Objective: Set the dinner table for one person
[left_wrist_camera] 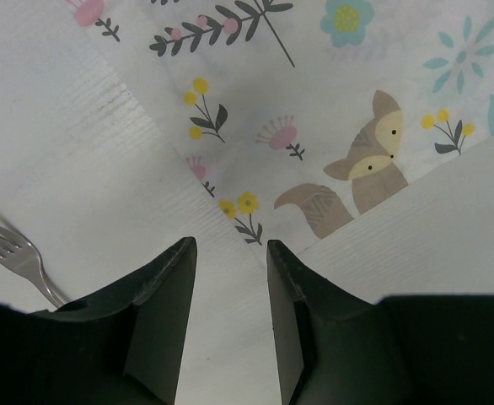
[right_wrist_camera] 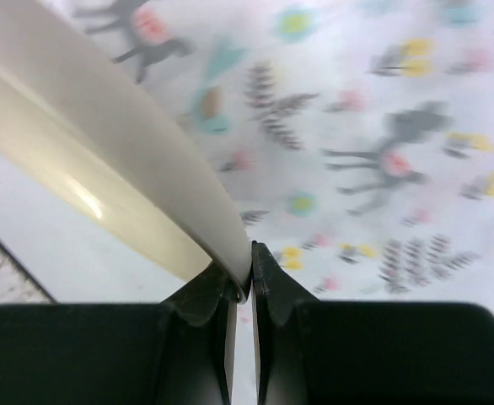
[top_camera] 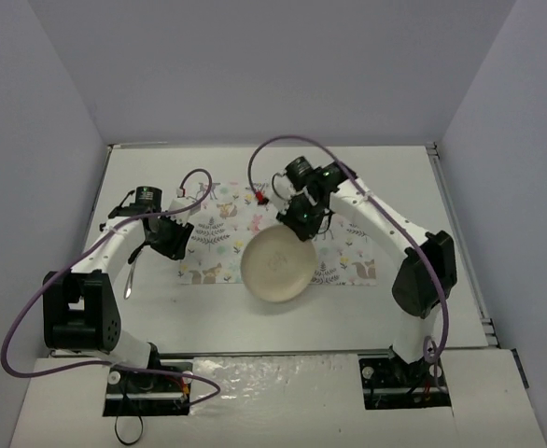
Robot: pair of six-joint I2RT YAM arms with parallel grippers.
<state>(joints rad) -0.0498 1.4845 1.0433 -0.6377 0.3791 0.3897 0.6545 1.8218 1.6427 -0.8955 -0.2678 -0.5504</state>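
A cream plate (top_camera: 278, 265) hangs tilted over the printed placemat (top_camera: 219, 245) on the white dinner table (top_camera: 161, 177). My right gripper (top_camera: 299, 220) is shut on the plate's far rim; in the right wrist view the rim (right_wrist_camera: 129, 169) sits pinched between the fingers, at the gripper's point (right_wrist_camera: 242, 274). My left gripper (top_camera: 166, 245) is open and empty, low over the placemat's left edge (left_wrist_camera: 331, 110). In the left wrist view the gripper (left_wrist_camera: 230, 253) has bare table between its fingers. A metal fork (top_camera: 130, 277) lies on the table left of the placemat, its tines (left_wrist_camera: 11, 249) showing.
Pale grey-lilac walls (top_camera: 49, 140) close in the table on three sides. A small red connector on the right arm's cable hangs above the placemat's far edge. Purple cables loop over both arms.
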